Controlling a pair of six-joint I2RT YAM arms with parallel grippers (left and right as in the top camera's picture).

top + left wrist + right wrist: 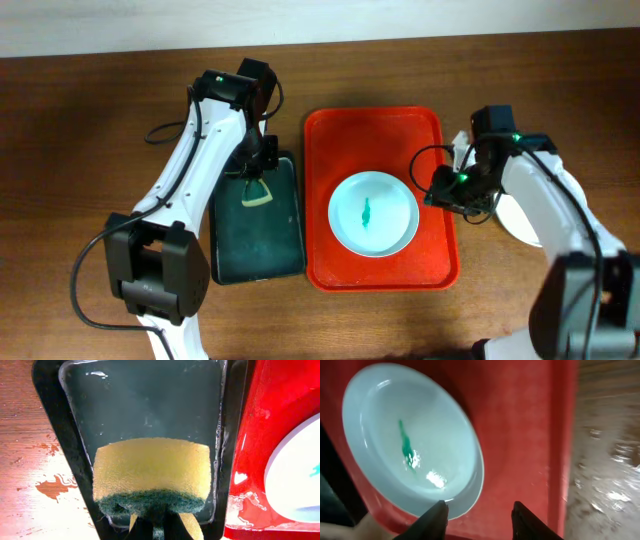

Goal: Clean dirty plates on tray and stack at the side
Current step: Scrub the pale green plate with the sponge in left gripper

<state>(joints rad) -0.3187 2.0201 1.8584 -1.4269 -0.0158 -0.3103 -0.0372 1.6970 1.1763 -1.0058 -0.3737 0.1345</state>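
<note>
Closest to us, the left gripper (160,525) is pressed together on the green top side of a yellow sponge (150,472), pinching it at its near edge. The sponge hangs over a black tray (55,435) that stretches ahead of the fingers, and the tray's floor looks wet. Just to this gripper's right lies the red tray (260,435).

The right gripper (479,520) hangs over the red tray's right side with its two fingers (437,520) spread and nothing between them. The left finger is at the rim of a pale blue plate (410,440); we cannot tell whether it touches. That plate sits in the middle of the red tray, with a green smear (406,447) at its centre. Behind this gripper, off the tray, a white plate (515,222) lies on the wooden table (80,150), mostly hidden by the arm.
</note>
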